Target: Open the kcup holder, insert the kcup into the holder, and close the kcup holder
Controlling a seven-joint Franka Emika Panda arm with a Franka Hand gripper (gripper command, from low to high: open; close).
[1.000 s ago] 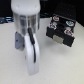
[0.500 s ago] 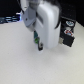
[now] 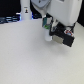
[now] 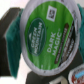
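**Pod held above the table, beside the black drawer unit**

Clamped in the gripper (image 3: 46,31): the tiny white cup-shaped pod with a round green foil top (image 4: 46,34), filling nearly the whole wrist view, foil facing the camera and printed with "DARK MAGIC". Pressed against the pod's rim on one side in that view, a teal finger pad (image 4: 12,35); the opposite finger's teal pad visible on the other side. In the exterior view, seen only as a small white-and-green shape (image 3: 46,29) at the tip of the tool, lifted off the pale table (image 3: 30,60), nothing between it and the surface but a faint shadow.

Above the tool, the white arm (image 3: 50,9) dropping in from the top edge, wrist pointing steeply down and slightly tilted. Just to the exterior view's right of the pod, the black boxy drawer unit (image 3: 64,36), close to the tool, whether touching not clear through the blur. Toward the exterior view's left, well apart, the arm's white base column (image 3: 24,12) standing upright near the back of the table.

Compared with half a second ago: arm and pod shifted toward the exterior view's right, now nearer the drawer unit. A second ago: large and close to the camera, blocking much of the scene.
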